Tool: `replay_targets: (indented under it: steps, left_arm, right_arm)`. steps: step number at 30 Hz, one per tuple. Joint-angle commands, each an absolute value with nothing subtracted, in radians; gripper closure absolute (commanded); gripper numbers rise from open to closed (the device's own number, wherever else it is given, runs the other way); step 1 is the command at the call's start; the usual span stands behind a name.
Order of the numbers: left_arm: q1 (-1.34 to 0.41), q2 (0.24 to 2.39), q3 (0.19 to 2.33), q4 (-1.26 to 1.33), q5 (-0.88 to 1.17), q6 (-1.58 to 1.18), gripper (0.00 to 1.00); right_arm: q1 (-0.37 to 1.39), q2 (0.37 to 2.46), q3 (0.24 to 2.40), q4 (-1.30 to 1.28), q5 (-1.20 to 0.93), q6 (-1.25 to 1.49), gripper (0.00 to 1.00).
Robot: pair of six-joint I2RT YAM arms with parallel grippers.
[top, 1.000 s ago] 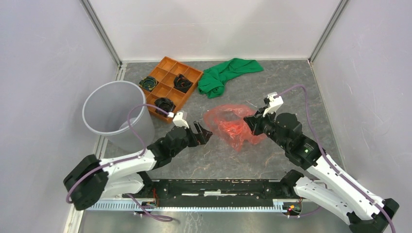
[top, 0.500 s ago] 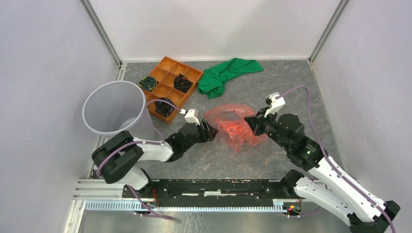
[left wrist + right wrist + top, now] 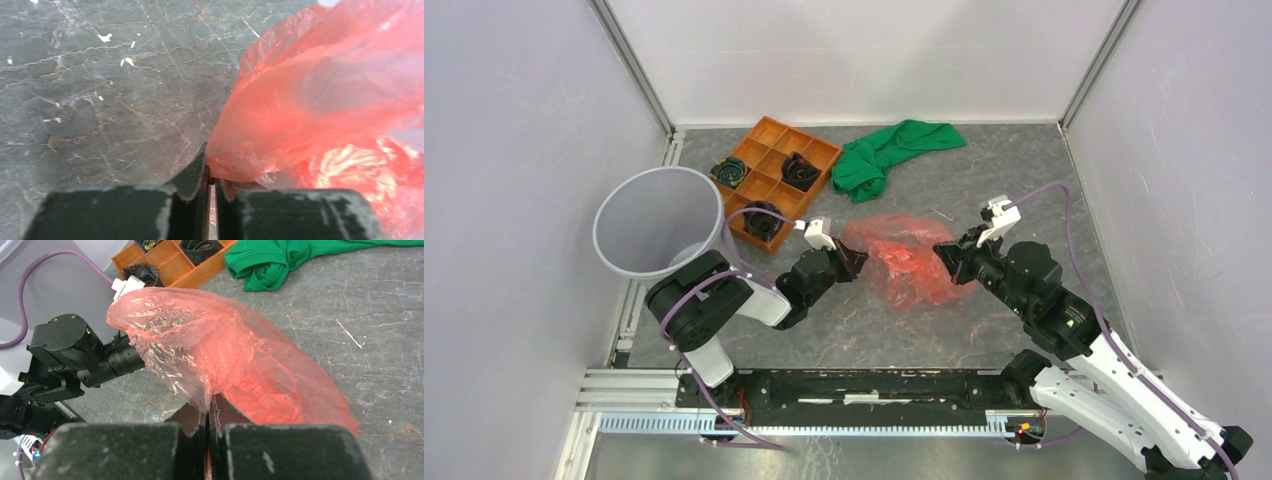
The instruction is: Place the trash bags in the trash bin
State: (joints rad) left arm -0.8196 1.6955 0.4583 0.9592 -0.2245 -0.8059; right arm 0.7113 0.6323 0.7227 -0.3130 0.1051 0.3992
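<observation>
While left jaws, right jaws pinch trash bag (image 3: 906, 268), trash bin (image 3: 649, 220) sits apart.

My top feed is bright and evenly lit from overhead, sharp throughout, with only soft, faint shadows under the arms (image 3: 720, 303). On the left wrist feed the trash bag (image 3: 320, 100) shows bright glare at 4 o'clock and looks soft; at 6 o'clock the left fingers (image 3: 125, 215) are blurred.

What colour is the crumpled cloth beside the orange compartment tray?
Plain green, with no pattern. The cloth shows best in the right wrist view.
</observation>
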Motion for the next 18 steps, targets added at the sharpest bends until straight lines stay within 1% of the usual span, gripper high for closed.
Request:
replay_targets:
  steps: [1, 3, 5, 8, 10, 12, 14, 16, 17, 18]
  left_arm:
    - [-0.816, 1.654, 0.442, 1.069, -0.213, -0.774, 0.98]
    - [-0.815, 1.578, 0.451, 0.925, -0.232, -0.771, 0.98]
    - [-0.813, 1.49, 0.51, 0.66, -0.255, -0.789, 0.98]
    - [-0.8, 1.386, 0.689, 0.219, -0.296, -0.805, 0.98]
    - [-0.749, 1.364, 0.845, 0.027, -0.255, -0.767, 0.98]
    - [-0.69, 1.372, 1.051, -0.125, -0.199, -0.698, 0.98]
    - [-0.639, 1.417, 1.326, -0.267, -0.141, -0.61, 0.98]
    - [-0.622, 1.482, 1.656, -0.407, -0.091, -0.521, 0.98]
    - [-0.622, 1.508, 1.874, -0.457, -0.045, -0.488, 0.98]
    - [-0.623, 1.522, 1.962, -0.485, 0.013, -0.469, 0.98]
  right_arm:
    - [0.708, 0.579, 0.691, -0.314, 0.161, 0.38, 1.0]
    - [0.709, 0.57, 0.657, -0.331, 0.246, 0.362, 1.0]
    - [0.708, 0.591, 0.636, -0.342, 0.345, 0.362, 1.0]
    - [0.705, 0.699, 0.661, -0.309, 0.442, 0.366, 0.99]
    - [0.688, 0.802, 0.764, -0.304, 0.478, 0.355, 1.0]
    - [0.654, 0.927, 0.922, -0.286, 0.475, 0.303, 1.0]
    - [0.632, 1.045, 1.148, -0.305, 0.49, 0.232, 1.0]
    - [0.63, 1.164, 1.441, -0.378, 0.499, 0.159, 1.0]
    - [0.63, 1.207, 1.611, -0.41, 0.469, 0.138, 0.99]
    - [0.631, 1.226, 1.713, -0.414, 0.399, 0.107, 1.0]
